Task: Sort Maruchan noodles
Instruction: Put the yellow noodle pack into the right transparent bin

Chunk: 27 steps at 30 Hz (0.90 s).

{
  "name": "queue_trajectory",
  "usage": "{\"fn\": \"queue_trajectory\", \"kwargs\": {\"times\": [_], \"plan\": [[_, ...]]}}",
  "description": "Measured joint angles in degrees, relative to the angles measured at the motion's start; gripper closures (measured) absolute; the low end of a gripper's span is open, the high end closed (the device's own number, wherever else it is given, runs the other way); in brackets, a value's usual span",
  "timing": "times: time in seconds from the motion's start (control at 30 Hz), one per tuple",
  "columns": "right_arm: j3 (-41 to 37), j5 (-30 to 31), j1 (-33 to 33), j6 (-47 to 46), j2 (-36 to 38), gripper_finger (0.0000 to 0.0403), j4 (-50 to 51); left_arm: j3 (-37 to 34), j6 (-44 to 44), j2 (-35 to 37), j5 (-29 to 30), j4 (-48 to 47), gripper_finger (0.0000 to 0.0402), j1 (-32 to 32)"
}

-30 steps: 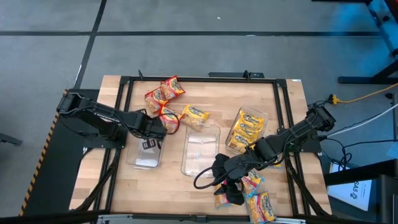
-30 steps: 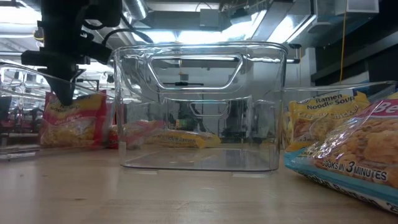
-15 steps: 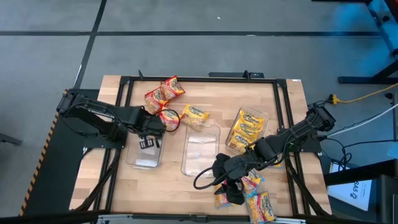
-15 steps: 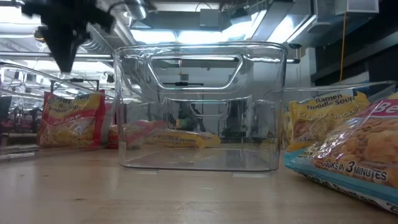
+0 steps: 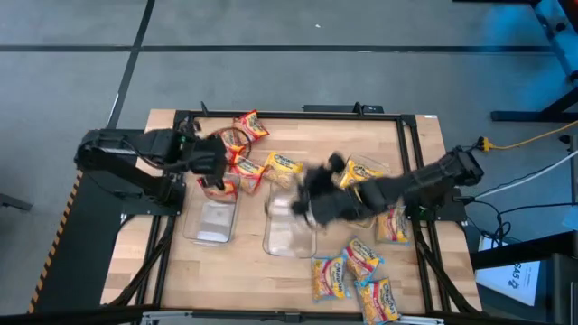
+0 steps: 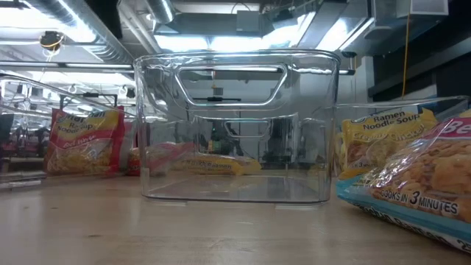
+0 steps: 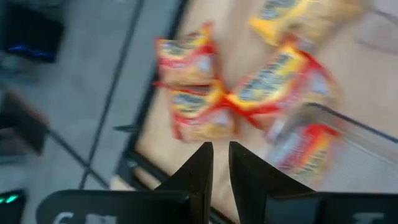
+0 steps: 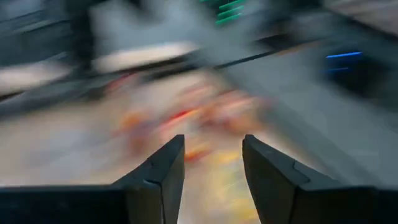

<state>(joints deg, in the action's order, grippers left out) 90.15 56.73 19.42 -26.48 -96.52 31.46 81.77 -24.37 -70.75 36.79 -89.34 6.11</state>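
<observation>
The red packets point(image 5: 237, 135) lie bunched at the far left of the desk point(image 5: 244, 271), just beyond the left tray point(image 5: 210, 221), with one red packet point(image 5: 219, 185) at that tray's far end; in the left wrist view the same red cluster point(image 7: 196, 93) sits straight ahead of the fingers, beyond their tips, its packets lying at mixed angles with no shared long axis. The left gripper point(image 5: 209, 164) hovers right over this group and is clearly the nearer arm; its fingers point(image 7: 199, 171) stand almost together with only a thin slit between them, and nothing shows between them, so I judge it empty. A yellow packet point(image 5: 283, 166) lies just beyond the middle tray point(image 5: 291, 221), more yellow ones point(image 5: 361, 185) fill the right tray, and a mixed heap point(image 5: 352, 275) lies at the near right edge. The right gripper point(image 5: 316, 199) is blurred over the middle tray's far end, well apart from that heap; in its wrist view its fingers point(image 8: 165, 171) are spread apart with no packet between them. The next pick on the left probably needs only a short reach forward and down onto a red packet.
</observation>
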Motion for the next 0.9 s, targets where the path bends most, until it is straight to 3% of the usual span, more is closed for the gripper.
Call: {"fn": "queue_trajectory", "kwargs": {"times": [0.1, 0.2, 0.27, 0.47, 0.63, 0.73, 0.9], "plan": [[0.02, 8.24, -6.73, 1.9, 0.34, 0.0244, -3.51, -0.03, -0.39, 1.84, 6.83, 0.25, 0.0357, -1.8], [0.02, 4.24, -14.63, 6.22, 0.26, 0.0244, -7.83, -0.05, -0.55, 3.86, 12.11, 0.85, 0.0357, -3.7], [0.02, -4.24, -20.28, 7.57, 0.26, 0.0244, -10.6, -0.06, -0.94, 5.07, 13.83, 1.03, 0.0357, -5.11], [0.02, -37.69, -36.49, 3.67, 0.21, 0.0244, -12.12, -0.08, 0.09, 7.16, 17.19, 3.57, 0.0357, -10.19], [0.01, -51.29, -45.44, 0.78, -0.26, 0.0244, -10.62, -0.08, 4.69, 7.01, 17.17, 6.06, 0.0357, -15.11], [0.07, -56.91, -48.18, 0.72, -1.47, 0.0244, -11.72, -0.83, 9.5, 7.09, 11.59, 10.83, 0.0357, -18.26], [0.07, -70.25, -49.2, 0.74, -7.06, 0.0244, -10.34, -4.42, 17.51, 7.05, -11.67, 20.32, 0.0357, -23.15]]}}
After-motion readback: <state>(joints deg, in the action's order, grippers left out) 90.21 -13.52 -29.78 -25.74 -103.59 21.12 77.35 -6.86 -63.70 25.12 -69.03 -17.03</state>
